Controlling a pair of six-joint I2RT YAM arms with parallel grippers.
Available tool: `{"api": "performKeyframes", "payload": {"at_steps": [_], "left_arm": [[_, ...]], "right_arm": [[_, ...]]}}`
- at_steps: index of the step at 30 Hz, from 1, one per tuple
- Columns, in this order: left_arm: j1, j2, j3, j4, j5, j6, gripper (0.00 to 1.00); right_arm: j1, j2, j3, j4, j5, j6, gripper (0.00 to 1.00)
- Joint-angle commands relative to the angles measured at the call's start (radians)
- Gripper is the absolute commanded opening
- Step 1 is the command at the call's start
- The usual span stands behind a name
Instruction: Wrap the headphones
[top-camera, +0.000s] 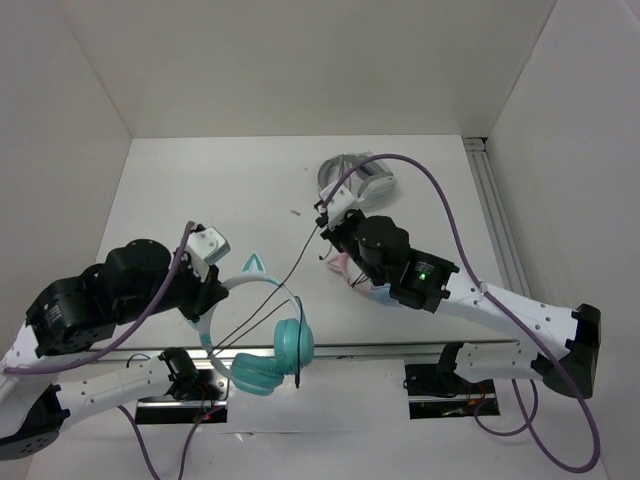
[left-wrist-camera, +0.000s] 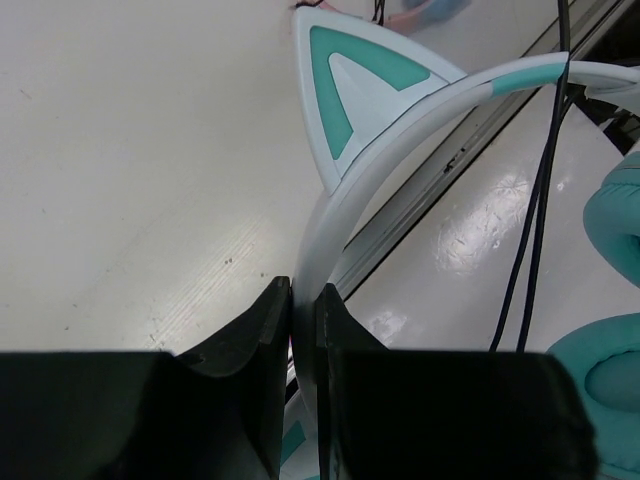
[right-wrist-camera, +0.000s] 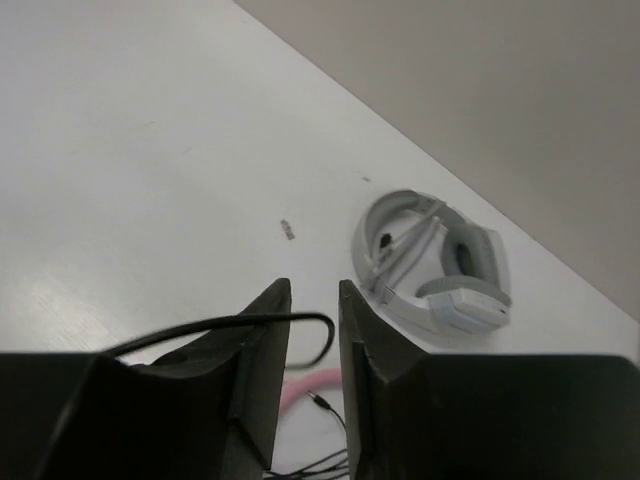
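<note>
Two grippers working; wrapping looks barely begun. Left gripper (left-wrist-camera: 303, 295) fingers are clamping the headband (left-wrist-camera: 400, 130), headphones (top-camera: 293, 343) extending beyond the tips. Right gripper (right-wrist-camera: 313, 295) fingers are sitting narrow, cable (right-wrist-camera: 240, 322) looping into the gap; can't tell if pinched. Next: winding slack around the headband, keeping tension.

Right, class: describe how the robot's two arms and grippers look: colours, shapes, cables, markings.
Both arms pair bulky rounded black joints with slim white links. The left arm and right arm each trail a purple cable. A green light glows on the right arm. The left gripper and right gripper have black wedge-shaped fingers. No lettering shows.
</note>
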Motion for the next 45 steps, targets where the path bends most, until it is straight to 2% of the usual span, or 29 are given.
{"api": "performKeyframes", "payload": {"at_steps": [1, 3, 4, 6, 7, 11, 20, 27, 42, 45], "left_arm": [[-0.002, -0.022, 0.118, 0.031, 0.01, -0.035, 0.0], [-0.002, 0.004, 0.179, 0.031, -0.003, -0.057, 0.0], [-0.002, 0.005, 0.195, 0.031, -0.018, -0.057, 0.0], [-0.002, 0.017, 0.232, 0.031, -0.041, -0.069, 0.0], [-0.002, 0.027, 0.241, 0.031, -0.052, -0.084, 0.0], [-0.002, 0.038, 0.289, 0.066, -0.095, -0.117, 0.0], [-0.002, 0.047, 0.319, 0.089, -0.118, -0.16, 0.0], [-0.002, 0.001, 0.329, 0.118, -0.297, -0.253, 0.0], [-0.002, -0.009, 0.329, 0.189, -0.306, -0.281, 0.0], [-0.002, -0.009, 0.329, 0.189, -0.316, -0.281, 0.0]], "right_arm": [[-0.089, -0.036, -0.035, 0.043, -0.375, 0.088, 0.34], [-0.138, -0.047, -0.087, 0.118, -0.577, 0.145, 0.35], [-0.138, -0.047, -0.141, 0.213, -0.616, 0.167, 0.35], [-0.152, -0.021, -0.181, 0.295, -0.676, 0.223, 0.33], [-0.152, 0.017, -0.205, 0.36, -0.69, 0.239, 0.26], [-0.152, 0.128, -0.239, 0.484, -0.727, 0.291, 0.21], [-0.17, 0.326, -0.287, 0.799, -0.872, 0.414, 0.21], [-0.161, 0.404, -0.362, 0.959, -0.883, 0.487, 0.21], [-0.142, 0.579, -0.371, 1.101, -0.934, 0.541, 0.21], [-0.142, 0.59, -0.371, 1.101, -0.934, 0.541, 0.26]]}}
